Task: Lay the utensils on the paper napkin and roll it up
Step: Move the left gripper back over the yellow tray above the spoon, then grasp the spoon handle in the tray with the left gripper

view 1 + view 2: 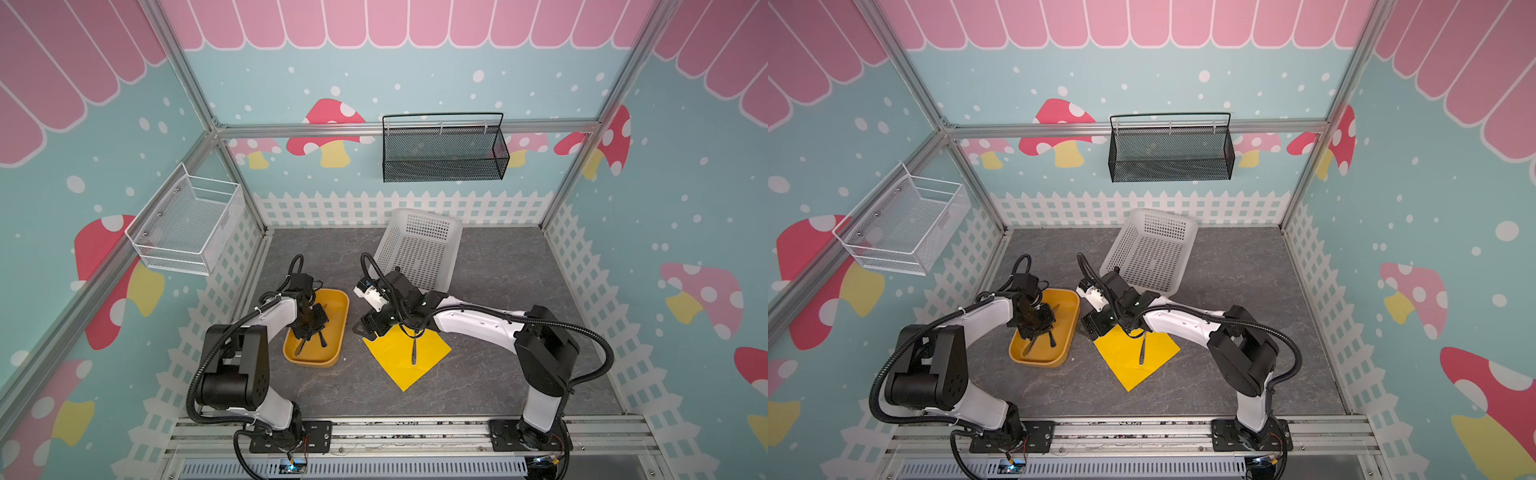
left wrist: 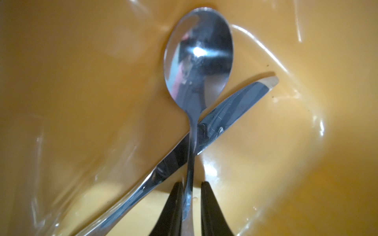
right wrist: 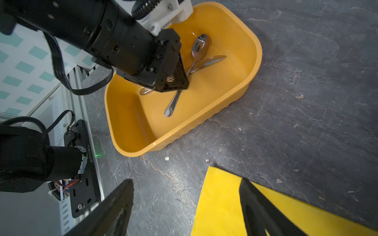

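Left gripper (image 2: 191, 183), jaws narrow, is straddling the spoon (image 2: 198, 55) crossing the knife (image 2: 231, 106) in the left tray (image 3: 204, 114); right gripper (image 3: 186, 180), jaws spread wide, is hovering over the far-left edge of the paper napkin (image 1: 390, 357); the fork (image 1: 414, 347) is lying on it.

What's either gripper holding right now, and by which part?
The left gripper flanks the handle of the shiny silver metal spoon, mid-length; a gap shows on one side, so a firm grip cannot be told. The right gripper is open and empty.
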Available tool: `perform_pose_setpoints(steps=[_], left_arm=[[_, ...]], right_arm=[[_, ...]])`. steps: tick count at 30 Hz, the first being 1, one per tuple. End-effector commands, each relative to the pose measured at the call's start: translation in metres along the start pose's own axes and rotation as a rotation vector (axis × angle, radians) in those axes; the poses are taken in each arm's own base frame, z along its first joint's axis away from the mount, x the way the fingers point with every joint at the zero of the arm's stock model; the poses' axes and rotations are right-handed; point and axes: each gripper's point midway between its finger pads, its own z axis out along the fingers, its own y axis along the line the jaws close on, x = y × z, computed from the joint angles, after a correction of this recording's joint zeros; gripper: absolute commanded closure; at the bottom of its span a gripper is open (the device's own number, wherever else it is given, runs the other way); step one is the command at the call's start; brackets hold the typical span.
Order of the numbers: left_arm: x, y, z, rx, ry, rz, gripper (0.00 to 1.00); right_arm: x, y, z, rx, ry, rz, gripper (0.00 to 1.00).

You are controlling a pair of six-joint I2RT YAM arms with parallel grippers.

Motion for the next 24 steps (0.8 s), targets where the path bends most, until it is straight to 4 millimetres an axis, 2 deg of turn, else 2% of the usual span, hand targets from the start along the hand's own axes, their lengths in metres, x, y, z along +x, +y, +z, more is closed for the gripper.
perform_pose_setpoints(steps=[1,5,6,8,11,19,24], left_arm=[[0.021,-0.002,0.008,0.013,0.086,0.015,0.86],[0.023,-0.005,0.005,0.011,0.077,0.032,0.85],[0.02,-0.004,0.004,0.003,0.065,0.032,0.82],[0.014,0.0,0.001,-0.034,0.039,0.033,0.75],[0.005,0.003,-0.001,-0.069,0.021,0.043,0.7],[0.001,0.002,0.009,-0.096,0.078,0.063,0.71],[0.003,0.008,0.013,-0.139,0.108,0.074,0.73]], right_arm=[[-0.008,-0.001,0.005,0.019,-0.003,0.006,0.17],[-0.017,-0.009,0.009,0.063,-0.023,0.038,0.15],[-0.011,-0.016,0.02,0.084,-0.003,0.056,0.14],[-0.013,-0.019,0.024,0.094,-0.002,0.063,0.14],[-0.015,-0.02,0.026,0.098,-0.005,0.071,0.14],[-0.015,-0.018,0.028,0.081,0.002,0.078,0.13],[-0.014,-0.017,0.028,0.074,0.005,0.078,0.07]])
